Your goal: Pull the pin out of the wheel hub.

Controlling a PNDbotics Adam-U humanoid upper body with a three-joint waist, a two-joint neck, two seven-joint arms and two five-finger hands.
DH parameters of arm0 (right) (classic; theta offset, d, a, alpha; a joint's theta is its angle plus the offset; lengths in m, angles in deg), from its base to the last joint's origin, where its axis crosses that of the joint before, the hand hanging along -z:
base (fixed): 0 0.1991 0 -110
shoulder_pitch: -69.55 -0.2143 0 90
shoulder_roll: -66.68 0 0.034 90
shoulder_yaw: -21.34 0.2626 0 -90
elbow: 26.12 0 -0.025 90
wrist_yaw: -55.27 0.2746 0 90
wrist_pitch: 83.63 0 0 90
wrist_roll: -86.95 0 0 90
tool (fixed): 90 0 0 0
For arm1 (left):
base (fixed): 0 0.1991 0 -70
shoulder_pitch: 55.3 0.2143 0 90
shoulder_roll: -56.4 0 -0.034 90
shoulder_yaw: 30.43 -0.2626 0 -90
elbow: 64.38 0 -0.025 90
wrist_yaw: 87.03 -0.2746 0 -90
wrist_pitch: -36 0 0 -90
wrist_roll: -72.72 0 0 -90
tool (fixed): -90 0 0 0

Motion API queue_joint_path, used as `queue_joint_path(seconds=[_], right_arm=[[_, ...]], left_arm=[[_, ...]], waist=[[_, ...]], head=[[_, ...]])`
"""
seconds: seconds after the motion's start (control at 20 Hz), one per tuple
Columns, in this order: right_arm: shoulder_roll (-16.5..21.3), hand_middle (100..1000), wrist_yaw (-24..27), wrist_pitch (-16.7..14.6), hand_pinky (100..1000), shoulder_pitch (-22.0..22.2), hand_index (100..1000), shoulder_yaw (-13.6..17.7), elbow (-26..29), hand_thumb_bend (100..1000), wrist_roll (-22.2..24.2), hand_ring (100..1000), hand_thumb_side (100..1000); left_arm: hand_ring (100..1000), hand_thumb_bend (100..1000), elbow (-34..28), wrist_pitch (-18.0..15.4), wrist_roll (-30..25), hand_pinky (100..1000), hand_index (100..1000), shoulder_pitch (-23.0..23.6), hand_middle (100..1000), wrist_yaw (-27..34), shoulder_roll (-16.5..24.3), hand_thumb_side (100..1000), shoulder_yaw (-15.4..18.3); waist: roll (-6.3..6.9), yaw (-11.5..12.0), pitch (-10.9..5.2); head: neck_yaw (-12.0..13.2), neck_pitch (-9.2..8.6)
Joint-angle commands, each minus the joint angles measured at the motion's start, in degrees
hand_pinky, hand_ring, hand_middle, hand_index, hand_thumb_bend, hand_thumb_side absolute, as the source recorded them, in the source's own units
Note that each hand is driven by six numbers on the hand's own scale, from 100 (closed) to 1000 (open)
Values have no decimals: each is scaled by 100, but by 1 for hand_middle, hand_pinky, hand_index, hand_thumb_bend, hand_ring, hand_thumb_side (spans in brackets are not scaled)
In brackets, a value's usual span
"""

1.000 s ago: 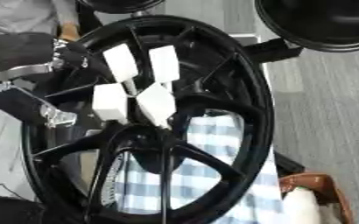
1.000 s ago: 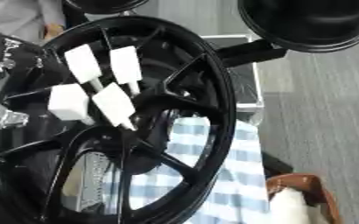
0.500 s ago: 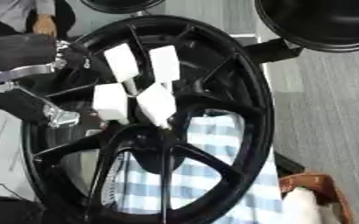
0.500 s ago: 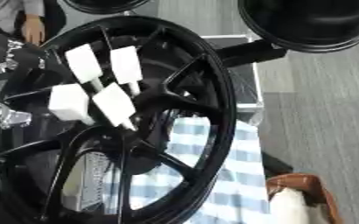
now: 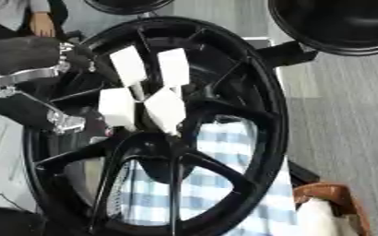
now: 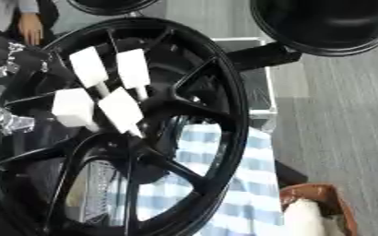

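A big black spoked wheel hub (image 5: 277,115) lies flat and fills the view. At its centre, several pins stick out on thin stems, each capped with a white block: two upper ones (image 5: 127,64) (image 5: 174,67) and two lower ones (image 5: 115,107) (image 5: 166,109). My left arm (image 5: 23,53), black with silver brackets, comes in from the left edge over the rim. A silver joint (image 5: 63,123) lies just left of the lower blocks. The left hand itself is not distinct. No hand touches a white block. My right hand does not show.
A blue-and-white checked cloth (image 5: 224,184) shows through the lower spokes. Another large black round part (image 5: 345,23) sits at the top right, with a smaller one (image 5: 127,4) at the top. A brown holder with a white thing (image 5: 325,207) is at the bottom right. Grey floor lies to the right.
The silver joint of my left arm has not moved. The wheel and the white-capped pins have not moved.
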Motion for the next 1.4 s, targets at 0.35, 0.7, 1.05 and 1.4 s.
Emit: queue_joint_path(seconds=[0.35,0.7,1.05,1.4], right_arm=[[11,419,17,-3,702,-22,760,0,71,100,29,529,681],[-10,419,28,8,702,-28,761,-15,71,100,39,528,690],[-22,419,42,9,702,-38,761,-30,71,100,56,528,693],[-35,418,54,15,702,-43,761,-39,71,100,74,527,693]], left_arm=[[664,291,-58,135,-276,755,876,-89,680,122,19,858,-123],[671,373,-58,149,-560,759,879,-171,701,241,-50,944,-197],[667,395,-58,212,-631,753,873,-223,684,76,-102,938,-303],[615,379,-58,316,-568,718,837,-288,582,47,-197,913,-384]], waist=[[9,-28,-65],[18,-34,-41],[16,-49,-27],[19,-49,-18]], head=[[19,30],[0,30],[14,30],[20,30]])
